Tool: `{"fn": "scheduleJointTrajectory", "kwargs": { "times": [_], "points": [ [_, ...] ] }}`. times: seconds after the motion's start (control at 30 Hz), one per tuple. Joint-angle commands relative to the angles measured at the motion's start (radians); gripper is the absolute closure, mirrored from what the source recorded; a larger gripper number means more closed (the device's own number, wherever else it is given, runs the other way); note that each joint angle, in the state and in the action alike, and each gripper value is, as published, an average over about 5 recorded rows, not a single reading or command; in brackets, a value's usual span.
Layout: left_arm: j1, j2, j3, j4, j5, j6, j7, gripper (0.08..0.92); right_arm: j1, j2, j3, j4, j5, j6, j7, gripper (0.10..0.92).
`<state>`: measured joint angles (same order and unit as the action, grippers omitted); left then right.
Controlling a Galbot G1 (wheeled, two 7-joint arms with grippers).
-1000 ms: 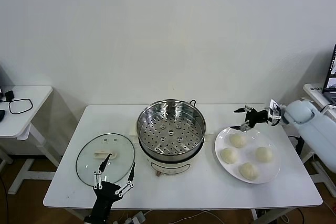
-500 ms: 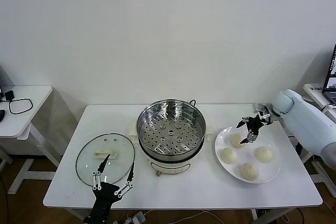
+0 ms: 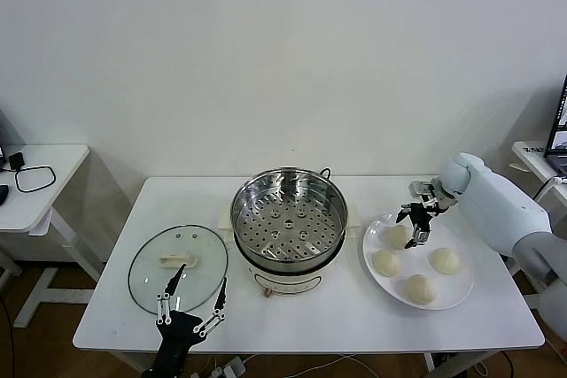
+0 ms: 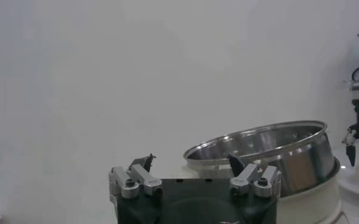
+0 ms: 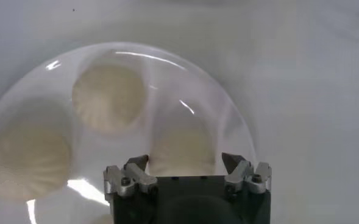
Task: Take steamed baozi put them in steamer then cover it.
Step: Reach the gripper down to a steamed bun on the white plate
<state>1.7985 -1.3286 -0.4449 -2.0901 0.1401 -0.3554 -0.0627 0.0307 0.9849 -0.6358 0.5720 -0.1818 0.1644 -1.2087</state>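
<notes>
Four cream-white baozi lie on a white plate (image 3: 461, 285) at the right of the table: far left (image 3: 398, 236), near left (image 3: 385, 262), right (image 3: 446, 260), front (image 3: 420, 289). My right gripper (image 3: 415, 223) is open and points down just above the far-left baozi. In the right wrist view that baozi (image 5: 182, 152) sits between the open fingers of the gripper (image 5: 187, 161). The steel steamer (image 3: 288, 219) stands mid-table with its perforated tray bare. My left gripper (image 3: 190, 307) is open and empty at the table's front edge, by the lid; it shows in its own view (image 4: 191, 161).
A glass lid (image 3: 177, 267) with a white handle lies flat left of the steamer. A small side table (image 3: 35, 179) with a cable stands at the far left. A laptop (image 3: 560, 130) is at the far right edge. The steamer (image 4: 270, 152) shows in the left wrist view.
My right gripper has tilted from a downward slant above the back of the plate to pointing more nearly straight down over the far-left baozi, and has come lower. The left arm has barely moved.
</notes>
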Motion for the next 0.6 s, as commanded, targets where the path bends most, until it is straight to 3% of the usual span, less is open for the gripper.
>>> {"fn": "scheduleJointTrajectory", "kwargs": {
  "times": [0.03,0.37,0.6],
  "points": [
    [-0.001,0.0,-0.001,0.003,-0.002,0.0,0.0,0.177,0.007,0.019,-0.007,-0.021,-0.042,0.01,0.004,0.256],
    [-0.003,0.005,-0.004,-0.005,-0.008,0.004,-0.002,0.177,-0.002,0.008,-0.016,-0.001,-0.02,0.028,0.025,0.376],
    [-0.004,0.009,-0.004,-0.021,-0.009,0.01,-0.003,0.177,0.078,-0.105,-0.105,0.206,0.054,0.049,-0.004,0.391]
  ]
}}
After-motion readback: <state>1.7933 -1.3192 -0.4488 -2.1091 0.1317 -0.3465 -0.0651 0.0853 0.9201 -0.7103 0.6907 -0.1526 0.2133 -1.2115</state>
